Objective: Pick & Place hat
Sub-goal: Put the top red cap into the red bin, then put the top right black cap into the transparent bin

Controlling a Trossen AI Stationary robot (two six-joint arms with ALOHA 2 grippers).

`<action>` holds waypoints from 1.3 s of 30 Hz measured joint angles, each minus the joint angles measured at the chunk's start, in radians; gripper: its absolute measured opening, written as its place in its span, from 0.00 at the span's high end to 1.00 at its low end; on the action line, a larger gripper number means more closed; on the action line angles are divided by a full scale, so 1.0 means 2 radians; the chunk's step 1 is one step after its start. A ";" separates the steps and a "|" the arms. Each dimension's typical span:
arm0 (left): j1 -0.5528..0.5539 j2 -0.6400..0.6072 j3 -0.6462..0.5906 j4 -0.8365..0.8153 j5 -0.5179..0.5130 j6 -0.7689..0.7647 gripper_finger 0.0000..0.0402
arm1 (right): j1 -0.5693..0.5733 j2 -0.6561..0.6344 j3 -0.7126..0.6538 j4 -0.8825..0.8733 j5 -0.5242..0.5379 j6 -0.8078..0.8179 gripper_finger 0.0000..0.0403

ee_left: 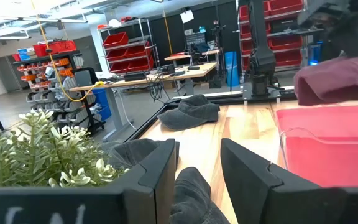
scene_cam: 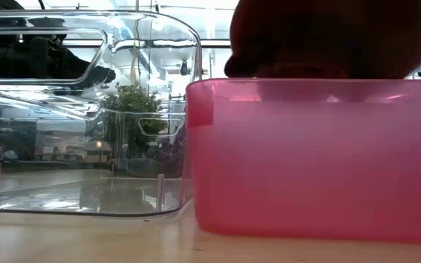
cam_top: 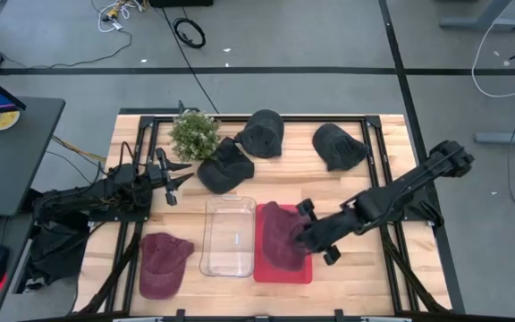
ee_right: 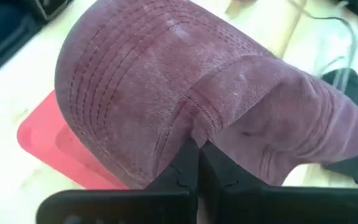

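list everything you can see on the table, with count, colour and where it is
maroon hat: 1, dark red, held over the red bin
second maroon hat: 1, dark red, front left of the table
dark hats: 3, charcoal, along the back half of the table
clear bin: 1, transparent, front middle
red bin: 1, red, right beside the clear bin
plant: 1, green, back left
left hand: open, near the plant, holding nothing
right hand: shut on the maroon hat

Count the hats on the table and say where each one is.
5. Three dark hats lie along the far side; one maroon hat lies left of the clear bin; another is over the red bin, pinched by the right gripper.
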 joint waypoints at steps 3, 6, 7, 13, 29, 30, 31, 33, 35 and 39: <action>0.000 0.000 0.000 0.000 0.000 0.000 0.67 | -0.002 0.020 0.016 -0.011 0.000 -0.010 1.00; 0.000 0.000 0.000 0.000 0.000 0.000 0.67 | -0.004 0.027 0.024 -0.015 -0.003 -0.011 1.00; 0.000 0.000 0.000 0.000 0.000 0.000 0.67 | -0.004 0.027 0.025 -0.015 -0.003 -0.011 1.00; 0.000 0.000 0.000 0.000 0.000 0.000 0.67 | -0.004 0.027 0.025 -0.015 -0.003 -0.012 1.00; 0.000 0.000 0.000 0.000 0.000 0.000 0.67 | -0.004 0.027 0.025 0.002 -0.002 0.000 0.85; 0.000 0.000 0.000 0.000 0.000 0.000 0.67 | -0.004 0.027 0.025 0.004 -0.002 0.000 0.84; 0.000 0.000 0.000 0.000 0.000 0.000 0.67 | -0.004 0.027 0.025 0.004 -0.002 0.000 0.83; 0.000 0.000 0.000 0.000 0.000 0.000 0.67 | -0.004 0.027 0.025 0.004 -0.002 0.001 0.82; 0.000 0.000 0.000 0.000 0.000 0.000 0.67 | -0.004 0.027 0.025 0.004 -0.002 0.001 0.81; 0.000 0.000 0.000 0.000 0.000 0.000 0.67 | -0.004 0.026 0.025 0.004 -0.002 0.001 0.80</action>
